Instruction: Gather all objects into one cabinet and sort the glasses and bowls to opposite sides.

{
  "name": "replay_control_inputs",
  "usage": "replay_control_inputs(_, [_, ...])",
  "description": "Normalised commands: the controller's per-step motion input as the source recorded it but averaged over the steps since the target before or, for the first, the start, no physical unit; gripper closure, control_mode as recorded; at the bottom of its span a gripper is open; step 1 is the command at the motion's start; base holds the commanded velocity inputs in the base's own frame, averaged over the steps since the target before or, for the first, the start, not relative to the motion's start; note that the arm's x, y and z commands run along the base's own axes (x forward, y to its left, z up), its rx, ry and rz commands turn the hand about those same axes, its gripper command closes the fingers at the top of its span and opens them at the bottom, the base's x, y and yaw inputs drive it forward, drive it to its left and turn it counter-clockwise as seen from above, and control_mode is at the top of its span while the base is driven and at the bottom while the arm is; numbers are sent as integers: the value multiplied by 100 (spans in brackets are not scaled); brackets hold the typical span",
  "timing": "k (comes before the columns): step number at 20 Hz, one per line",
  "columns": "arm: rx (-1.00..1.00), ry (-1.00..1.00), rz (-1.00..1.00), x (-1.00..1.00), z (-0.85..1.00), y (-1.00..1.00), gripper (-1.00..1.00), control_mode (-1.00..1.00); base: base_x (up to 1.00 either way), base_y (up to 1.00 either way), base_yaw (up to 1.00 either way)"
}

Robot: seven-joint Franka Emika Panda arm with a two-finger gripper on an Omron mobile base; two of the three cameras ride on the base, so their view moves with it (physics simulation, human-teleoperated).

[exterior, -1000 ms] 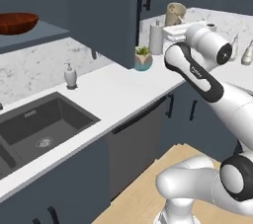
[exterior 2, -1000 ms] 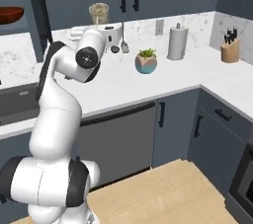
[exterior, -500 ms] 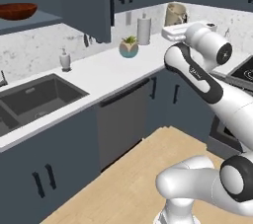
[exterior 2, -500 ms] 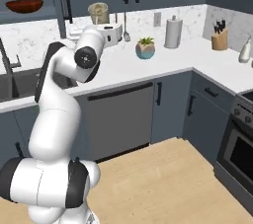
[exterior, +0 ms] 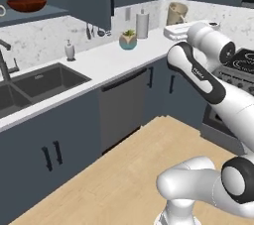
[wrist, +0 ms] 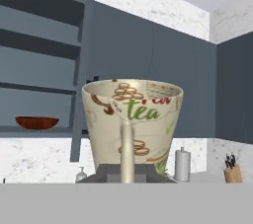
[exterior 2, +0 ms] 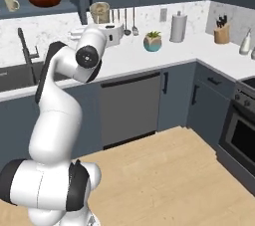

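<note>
A small cream mug [exterior 2: 11, 4] is being kept on the open cabinet shelf [exterior 2: 55, 10], w/ the dark red-brown bowl [exterior 2: 45, 1] just right of it on the same shelf, the two apart. Below the shelf and left, a faucet [exterior 2: 26, 48] and sink [exterior: 42, 81] are being shown; a soap dispenser [exterior: 70, 50] is standing under the shelf's right end. Right of the shelf, a cream mug w/ "tea" print [wrist: 132, 119] is being held up by the gripper [wrist: 126, 171], fingers closed on its handle, mug upright, approx. at shelf height. Further right of the shelf, on the counter [exterior 2: 149, 56], a plant pot [exterior 2: 153, 42], paper towel roll [exterior 2: 178, 27] and knife block [exterior 2: 221, 32] are being seen in a row.
</note>
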Motion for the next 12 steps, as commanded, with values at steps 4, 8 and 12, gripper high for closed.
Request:
replay_control_inputs(4, [0,0,0,0,0,0,100,100,-52,51,12])
replay_control_inputs(8, [0,0,0,0,0,0,100,100,-31,57,17])
replay_control_inputs(12, [0,0,0,0,0,0,100,100,-27,55,17])
